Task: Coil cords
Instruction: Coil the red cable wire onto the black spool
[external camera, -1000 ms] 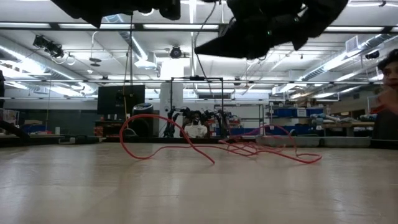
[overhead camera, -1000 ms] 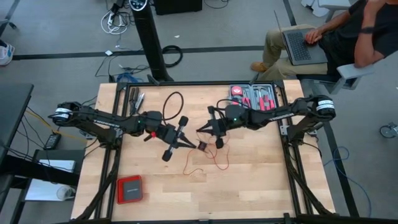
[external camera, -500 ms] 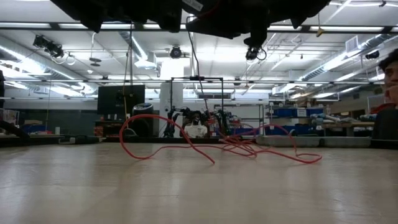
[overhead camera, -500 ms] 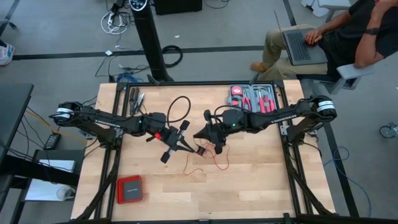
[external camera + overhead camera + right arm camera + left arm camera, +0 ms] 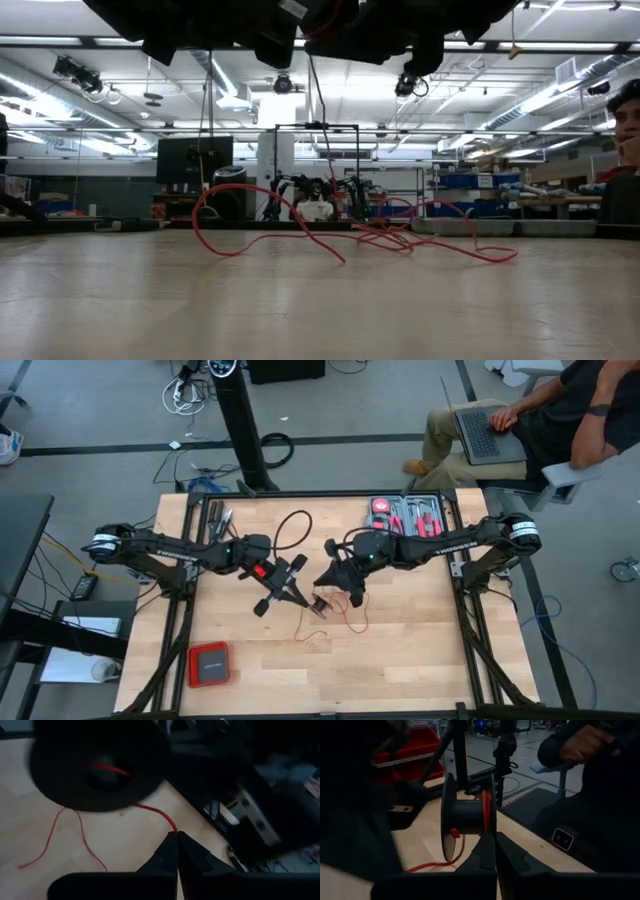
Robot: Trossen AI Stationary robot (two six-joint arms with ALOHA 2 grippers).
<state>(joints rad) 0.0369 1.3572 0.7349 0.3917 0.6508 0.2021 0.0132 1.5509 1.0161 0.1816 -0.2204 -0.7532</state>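
A thin red cord [image 5: 345, 622] lies in loose loops on the wooden table; it also shows in the low view [image 5: 350, 235]. Part of it is wound on a small black spool [image 5: 465, 817]. My left gripper [image 5: 313, 600] is shut on the spool above the table's middle. My right gripper [image 5: 322, 582] is just to the right of the spool, shut on the cord; its wrist view shows one face of the spool [image 5: 100, 770]. My left gripper [image 5: 495, 840] pinches the rim of one spool flange [image 5: 493, 827] between its two shut fingers. The spool is lifted clear of the table with its axle about level. The cord hangs slack from it down to the table [image 5: 435, 866]. My right gripper [image 5: 176, 834] pinches the red cord between its fingertips, a short way from the spool. The stretch of cord [image 5: 159, 813] runs from the fingertips to the spool. The rest lies slack on the table [image 5: 75, 835].
A grey tool tray [image 5: 410, 518] stands at the far right of the table and a flat red box [image 5: 209, 663] at the near left. A black cable loop [image 5: 290, 530] lies behind the grippers. A person with a laptop [image 5: 530, 410] sits beyond the far right corner.
My right gripper has moved a little toward the table's near edge, closer to the spool. My left gripper has turned slightly while holding the spool. The loose cord's loops on the table have stayed where they were.
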